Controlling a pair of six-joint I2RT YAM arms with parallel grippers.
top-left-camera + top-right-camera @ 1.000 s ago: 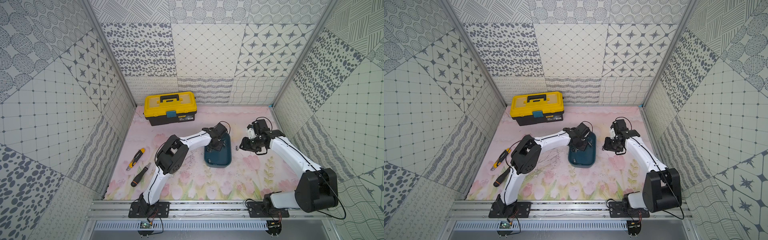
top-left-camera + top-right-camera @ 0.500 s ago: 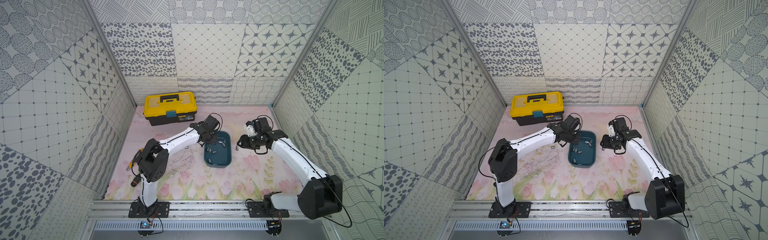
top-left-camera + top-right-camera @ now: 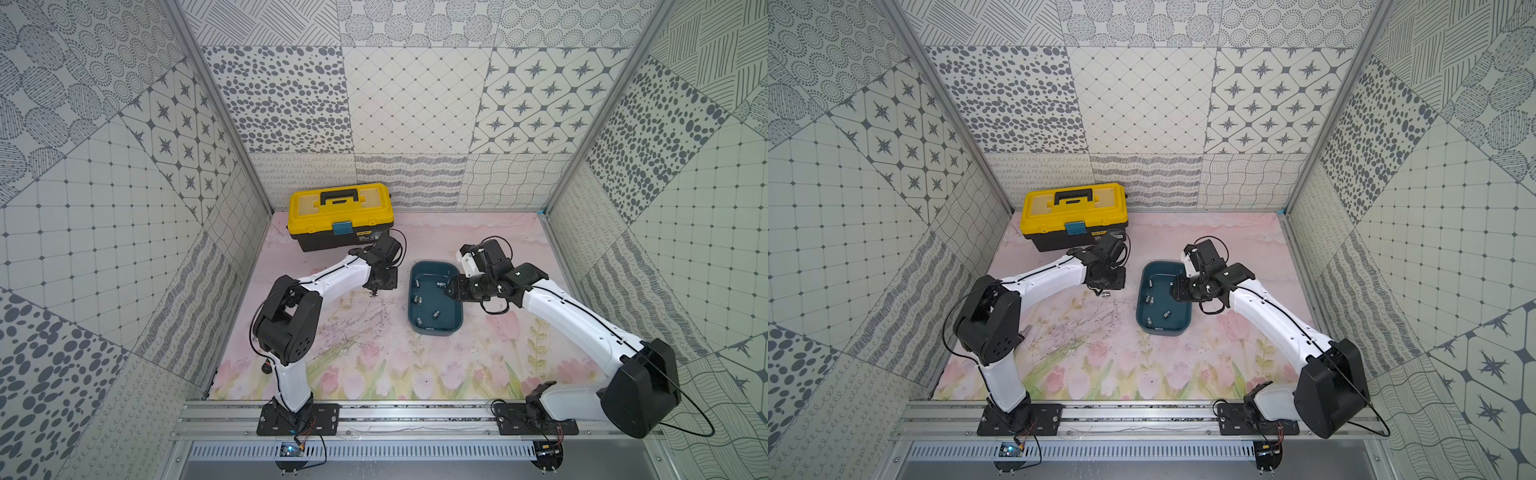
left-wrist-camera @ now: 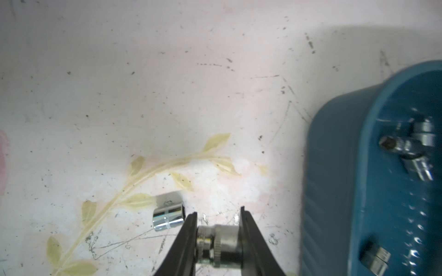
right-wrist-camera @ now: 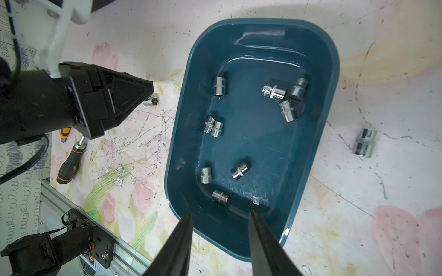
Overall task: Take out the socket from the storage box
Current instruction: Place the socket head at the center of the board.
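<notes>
Gripping a chrome socket end to end, the left gripper is hanging over the floral mat, outside the storage box. A second socket is lying just beside one finger, away from the box. The right gripper is hovering parted and empty above the box, more sockets lying beyond its fingertips. Small, stiff and slick, these are probably rolling easily; pinching the flat ends is looking safest.

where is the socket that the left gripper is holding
In the left wrist view the socket is clamped in the left gripper over the mat, left of the storage box, beside a loose socket.
</notes>
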